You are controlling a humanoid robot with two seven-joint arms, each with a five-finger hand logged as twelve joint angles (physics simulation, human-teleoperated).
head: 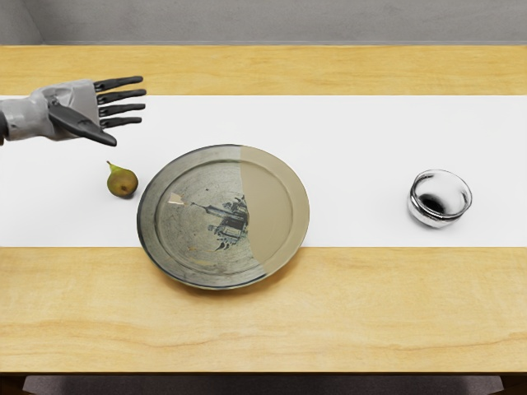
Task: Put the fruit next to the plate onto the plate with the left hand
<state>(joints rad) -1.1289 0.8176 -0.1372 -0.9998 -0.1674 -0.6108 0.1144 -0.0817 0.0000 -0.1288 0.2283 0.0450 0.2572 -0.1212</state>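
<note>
We had only one view, from the head. It looked down at a slant on the light wooden table [263, 321], facing the grey wall [263, 20] behind it. Near and far table edges both fitted in; the ends were cut off. The round metallic plate [276, 206] lay near the centre.

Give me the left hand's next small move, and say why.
Probably bring the left hand over the pear and start lowering it for a grasp. The hand is open and holds nothing, and it is well apart from the pear. The pear lies on the white cloth just left of the plate, not on it.
</note>
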